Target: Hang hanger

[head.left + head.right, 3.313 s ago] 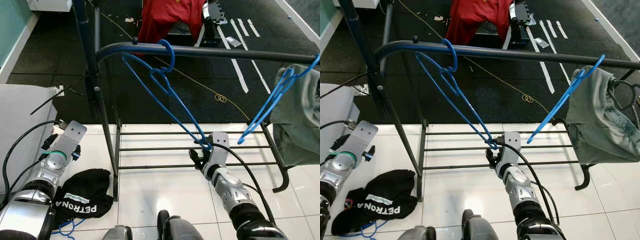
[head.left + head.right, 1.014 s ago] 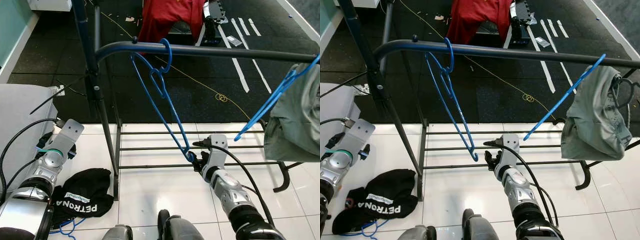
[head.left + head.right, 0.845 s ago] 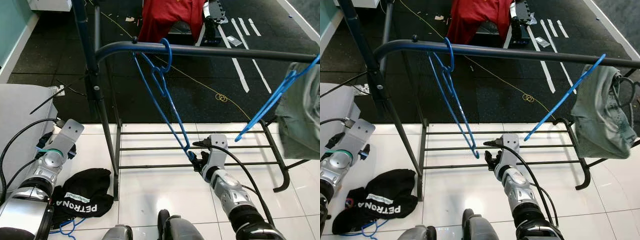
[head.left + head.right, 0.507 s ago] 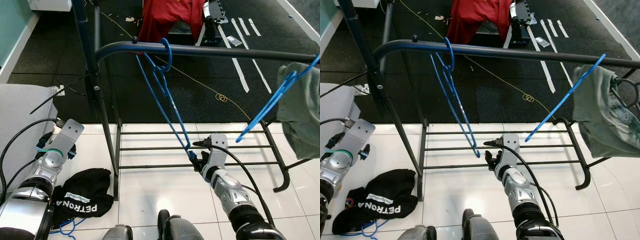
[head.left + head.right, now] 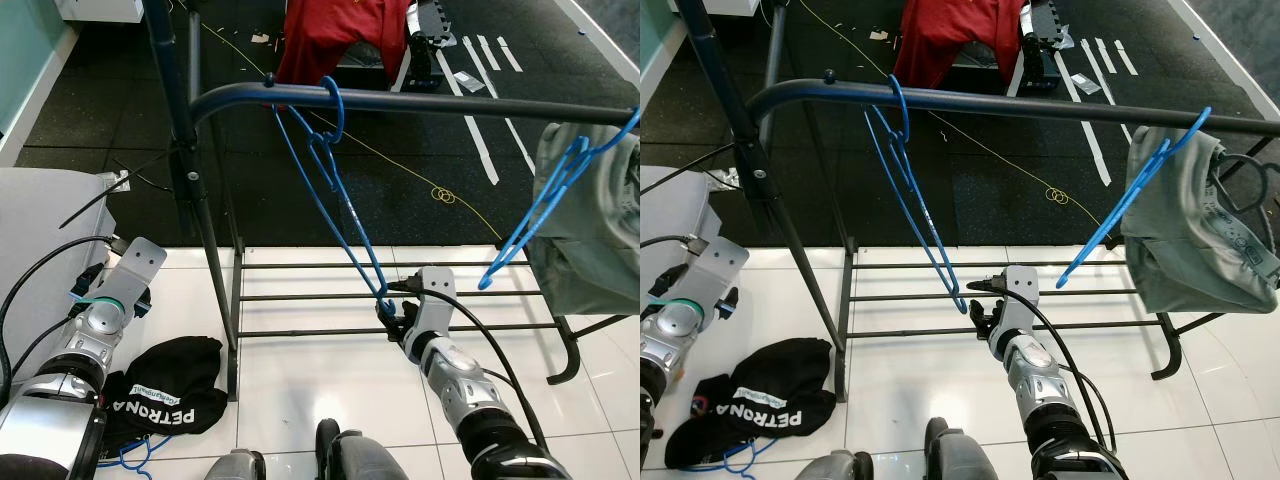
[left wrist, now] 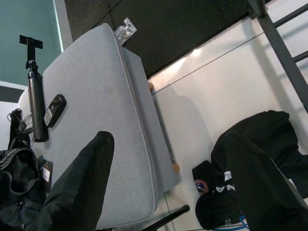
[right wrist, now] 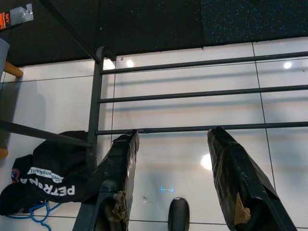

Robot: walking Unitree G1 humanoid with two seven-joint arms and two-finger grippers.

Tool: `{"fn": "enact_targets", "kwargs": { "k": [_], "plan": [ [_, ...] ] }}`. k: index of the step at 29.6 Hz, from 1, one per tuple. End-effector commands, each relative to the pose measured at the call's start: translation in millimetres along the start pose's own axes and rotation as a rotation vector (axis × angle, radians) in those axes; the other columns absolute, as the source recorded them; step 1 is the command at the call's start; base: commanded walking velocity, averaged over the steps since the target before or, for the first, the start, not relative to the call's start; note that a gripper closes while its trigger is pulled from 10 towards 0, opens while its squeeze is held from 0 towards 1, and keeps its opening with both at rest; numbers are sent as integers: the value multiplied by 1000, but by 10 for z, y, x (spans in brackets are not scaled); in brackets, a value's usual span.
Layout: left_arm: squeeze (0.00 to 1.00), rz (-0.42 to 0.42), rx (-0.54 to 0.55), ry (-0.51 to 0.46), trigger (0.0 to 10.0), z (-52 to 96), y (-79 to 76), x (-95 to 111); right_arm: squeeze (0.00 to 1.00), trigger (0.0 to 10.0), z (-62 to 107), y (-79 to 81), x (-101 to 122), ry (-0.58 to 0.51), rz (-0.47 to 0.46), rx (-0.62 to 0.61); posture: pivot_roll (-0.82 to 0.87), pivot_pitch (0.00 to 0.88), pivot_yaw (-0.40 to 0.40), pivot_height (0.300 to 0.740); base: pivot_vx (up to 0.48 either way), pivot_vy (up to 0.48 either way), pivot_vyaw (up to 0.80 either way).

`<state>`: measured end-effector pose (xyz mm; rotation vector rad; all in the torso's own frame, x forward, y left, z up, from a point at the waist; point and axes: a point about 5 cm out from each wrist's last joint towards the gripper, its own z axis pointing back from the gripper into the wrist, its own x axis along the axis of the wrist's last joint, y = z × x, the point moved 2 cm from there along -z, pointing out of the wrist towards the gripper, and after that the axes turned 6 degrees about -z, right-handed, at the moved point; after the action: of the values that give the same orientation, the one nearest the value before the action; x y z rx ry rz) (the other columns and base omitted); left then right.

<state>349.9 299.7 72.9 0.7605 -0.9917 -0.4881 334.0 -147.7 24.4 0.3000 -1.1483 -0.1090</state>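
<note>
The blue hanger [image 5: 335,190] is hanging by its hook from the dark rail [image 5: 420,103] at about 11 o'clock, its lower end dangling just beside the right gripper [image 7: 171,185], which is holding nothing, fingers spread apart over the rack's lower bars [image 7: 192,94]. The left gripper [image 6: 168,187] is idling at 8 o'clock, fingers parted, above a black garment [image 5: 165,390] lying on the white floor [image 5: 320,380]. A grey garment [image 5: 1195,220] is hanging on a dark grey hanger beside an empty second blue hanger [image 5: 1140,195] at 2 o'clock.

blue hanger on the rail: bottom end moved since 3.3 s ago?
Yes. The blue hanger now hangs steeper; its bottom end sits nearer the rack post. Its hook stays on the rail.
</note>
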Motion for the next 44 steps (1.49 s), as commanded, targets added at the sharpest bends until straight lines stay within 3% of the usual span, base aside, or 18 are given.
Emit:
{"fn": "enact_targets", "kwargs": {
  "k": [1, 9, 11, 16, 19, 20, 22, 25, 29, 33, 34, 37, 40, 44],
  "plan": [
    [0, -13, -18, 38, 10000, 15, -29, -103, 0, 10000, 19, -27, -59, 8, -21, -19, -3, 177, 2, 740, 0, 0, 0],
    [0, 8, -3, 56, 10000, 15, 0, -130, 0, 10000, 25, -36, -54, -2, -33, -29, -4, 182, 7, 740, 0, 0, 0],
    [0, 127, -10, 85, 10000, 16, -18, -152, 0, 10000, 24, -28, -56, -3, -36, -28, -6, 184, 11, 740, 0, 0, 0],
    [0, 198, -86, 120, 10000, 20, -124, -143, 0, 10000, 34, -44, -66, -2, -37, -32, -3, 186, 12, 740, 0, 0, 0],
    [0, 428, -239, 124, 10000, 13, -292, 50, 0, 10000, 39, -27, -101, 8, -36, -26, 3, 186, 14, 740, 0, 0, 0],
    [0, 428, -239, 124, 10000, 13, -292, 50, 0, 10000, 39, -27, -101, 8, -36, -26, 3, 186, 14, 740, 0, 0, 0],
    [0, 520, -324, 88, 10000, 26, -404, 191, 0, 10000, 42, -14, -118, 12, -35, -22, -2, 188, 16, 740, 0, 0, 0],
    [0, 548, -371, 52, 10000, 46, -478, 261, 0, 10000, 44, -11, -123, 14, -36, -21, -2, 188, 16, 740, 0, 0, 0],
    [0, 680, -489, -30, 10000, 142, -615, 333, 0, 10000, 62, -26, -169, 31, -36, -17, -1, 195, 23, 740, 0, 0, 0],
    [0, 699, -522, -57, 10000, 218, -695, 330, 0, 10000, 69, -26, -184, 34, -36, -16, 0, 195, 26, 740, 0, 0, 0],
    [0, 661, -536, -78, 10000, 392, -858, 223, 0, 10000, 81, -32, -206, 39, -33, -13, 3, 193, 22, 740, 0, 0, 0],
    [0, 683, -540, -67, 10000, 514, -952, 107, 0, 10000, 86, -39, -215, 44, -30, -11, 6, 193, 13, 740, 0, 0, 0],
    [0, 699, -533, -63, 10000, 547, -972, 62, 0, 10000, 87, -42, -214, 45, -28, -10, 6, 193, 13, 740, 0, 0, 0],
    [0, 858, -506, -77, 10000, 625, -995, 3, 0, 10000, 83, -41, -217, 54, -13, 1, 12, 189, -7, 740, 0, 0, 0]
  ]
}}
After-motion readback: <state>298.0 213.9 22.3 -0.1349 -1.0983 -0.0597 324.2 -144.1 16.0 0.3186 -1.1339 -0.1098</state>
